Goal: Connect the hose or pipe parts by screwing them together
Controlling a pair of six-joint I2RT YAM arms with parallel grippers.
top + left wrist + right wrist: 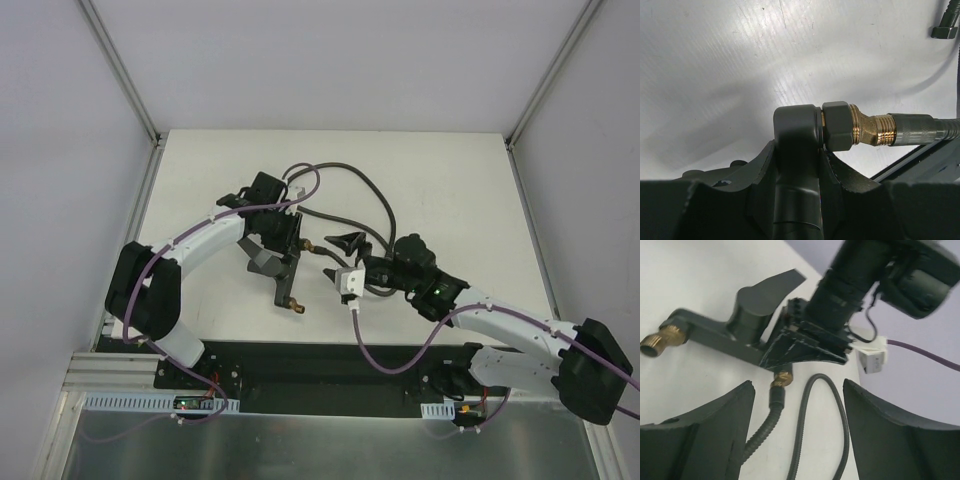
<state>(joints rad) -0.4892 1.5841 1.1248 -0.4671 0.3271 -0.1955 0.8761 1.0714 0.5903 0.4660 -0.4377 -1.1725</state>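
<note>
L gripper [797, 167] pinches T-fitting [795, 120], hose [915, 130] end at its brass tip; R gripper [797, 390] jaws spread, gripping nothing.

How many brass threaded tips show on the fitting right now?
2. One bare tip at the free end of the fitting; a second tip next to the left gripper, with the hose on it. Another may be hidden behind the gripper.
</note>
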